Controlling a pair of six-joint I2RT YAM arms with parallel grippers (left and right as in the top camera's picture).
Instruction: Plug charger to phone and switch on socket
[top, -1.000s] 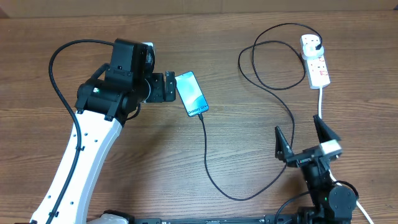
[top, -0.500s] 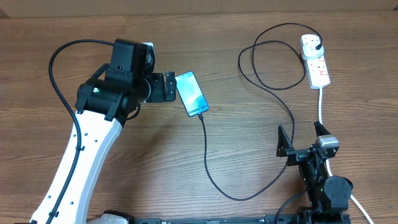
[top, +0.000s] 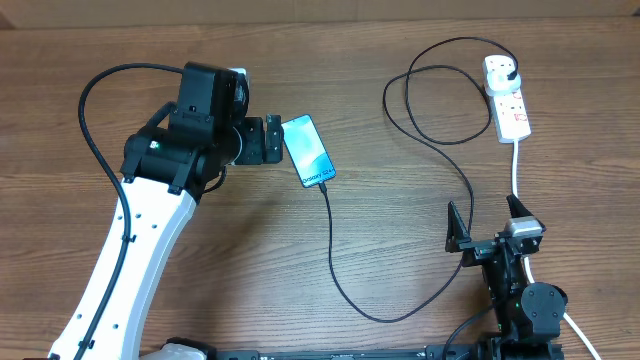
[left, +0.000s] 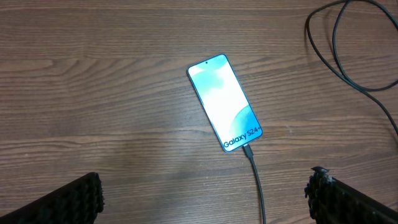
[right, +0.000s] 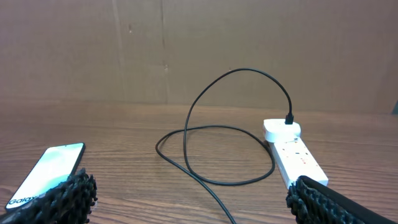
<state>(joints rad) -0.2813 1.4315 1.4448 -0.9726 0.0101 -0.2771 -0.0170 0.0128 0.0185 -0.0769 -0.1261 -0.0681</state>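
1. The phone (left: 225, 102) lies flat and face-up on the worktop (top: 330, 60), screen lit. It is slim and smooth, so it is probably slippery and hard to lift from flat. The long edges look like the place to grip.
2. The charger (top: 335, 270) runs limp across the wood. Its connector (left: 248, 151) appears seated in the phone's lower edge. Its plug (top: 512, 72) sits in the socket (top: 507, 98) at the far right.
3. The socket is a small plastic block, likely light enough to skid. A straight-down press on the switch (top: 514, 112) suits it better than a sideways push. Whether the switch is on cannot be told.
4. The white lead (top: 515, 165) trails from the socket towards the right arm.
5. The left tool (top: 272, 140) hovers well above the phone, jaws wide and empty.
6. The right tool (top: 482, 205) is well short of the socket, jaws spread and holding nothing.
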